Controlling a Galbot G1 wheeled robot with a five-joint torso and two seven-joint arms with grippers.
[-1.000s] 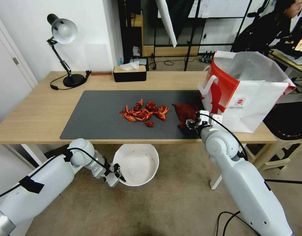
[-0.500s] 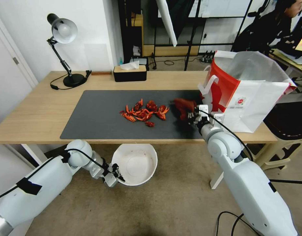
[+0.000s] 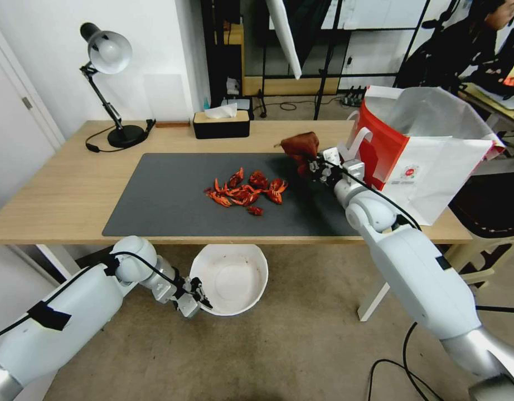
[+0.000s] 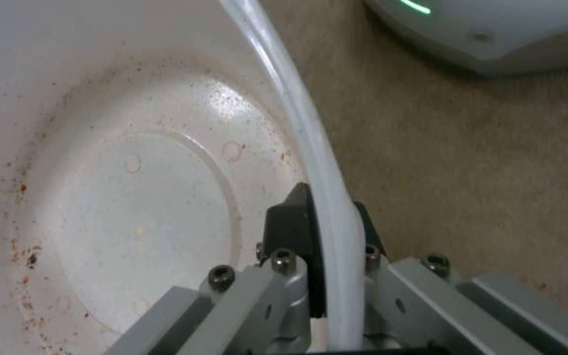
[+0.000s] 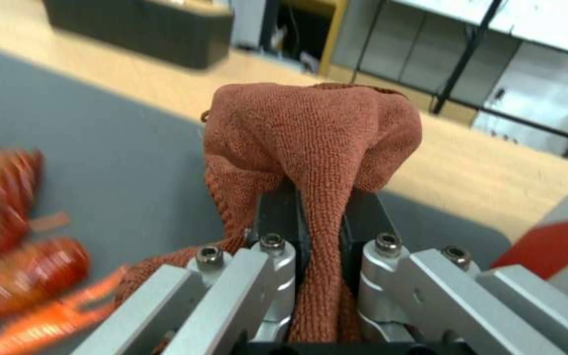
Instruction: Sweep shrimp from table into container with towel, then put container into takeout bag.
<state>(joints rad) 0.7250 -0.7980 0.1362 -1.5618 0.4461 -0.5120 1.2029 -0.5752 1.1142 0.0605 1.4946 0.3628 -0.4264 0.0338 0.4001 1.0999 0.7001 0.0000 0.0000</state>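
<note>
Holding up a small rust-brown soft cloth towel (image 3: 300, 146), the right claw (image 3: 313, 165) has it pinched tight between its fingers (image 5: 277, 217), bunched into a lump that hangs clear above the big dark grey rectangular mat (image 3: 168, 195). The wrist view shows the cloth squeezed right in the jaws, folded over the fingertips. That claw sits over the mat's far right corner, just beside the large white paper takeout bag with the red side panel (image 3: 430, 161), which stands open on the long light-wood counter (image 3: 62, 189) off the mat's right edge.

Roughly mid-mat, a bit toward the bag side, is the pile of small bright red-orange shrimp pieces (image 3: 246, 192), claws and shells all in a loose clump, with one stray bit on the near side. The towel is near them but not touching.

Down below the mat's near edge, under the counter lip, the left claw (image 3: 198, 295) is clamped on the rim of the round white plastic bowl container (image 3: 232, 278), one finger inside the wall and one outside. The bowl is held level over the beige carpet floor (image 3: 301, 356), with faint reddish specks inside.

Past the mat's far edge there's a black tissue box (image 3: 221, 123), and off its far left corner a black desk lamp (image 3: 109, 72).
</note>
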